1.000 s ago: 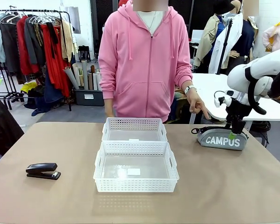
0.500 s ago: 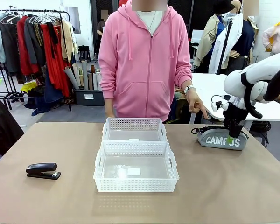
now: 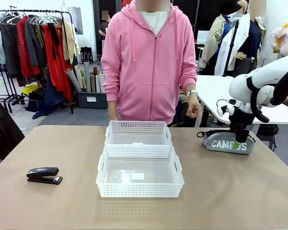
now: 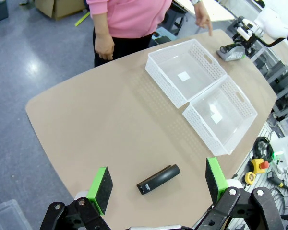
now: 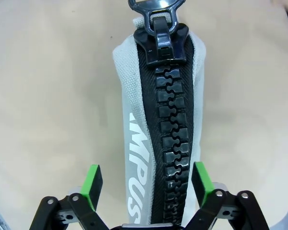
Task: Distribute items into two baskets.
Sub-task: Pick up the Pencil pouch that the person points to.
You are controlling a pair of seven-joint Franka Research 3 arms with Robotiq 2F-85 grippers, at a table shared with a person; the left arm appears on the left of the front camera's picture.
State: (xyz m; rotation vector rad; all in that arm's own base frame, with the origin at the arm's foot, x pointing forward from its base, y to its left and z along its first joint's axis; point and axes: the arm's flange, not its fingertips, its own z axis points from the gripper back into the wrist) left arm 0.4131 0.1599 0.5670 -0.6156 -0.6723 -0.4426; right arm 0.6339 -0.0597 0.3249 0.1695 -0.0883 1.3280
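Person's hand (image 3: 194,109) pulled back from pointing, right gripper (image 5: 145,179) lower, spread astride pouch (image 5: 168,120), not pinching, left gripper (image 4: 157,184) spread above stapler (image 4: 156,179)

On the bench (image 3: 240,196), the far basket (image 3: 138,127) abuts the near basket (image 3: 140,190); the stapler (image 3: 44,175) lies left, the pouch (image 3: 228,143) right.

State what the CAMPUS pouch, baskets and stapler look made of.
Pouch: grey woven fabric, matte, weave visible; black zipper, probably plastic.
Near basket and far basket: white plastic, moulded lattice walls.
Stapler: smooth black casing, plastic or metal unclear.
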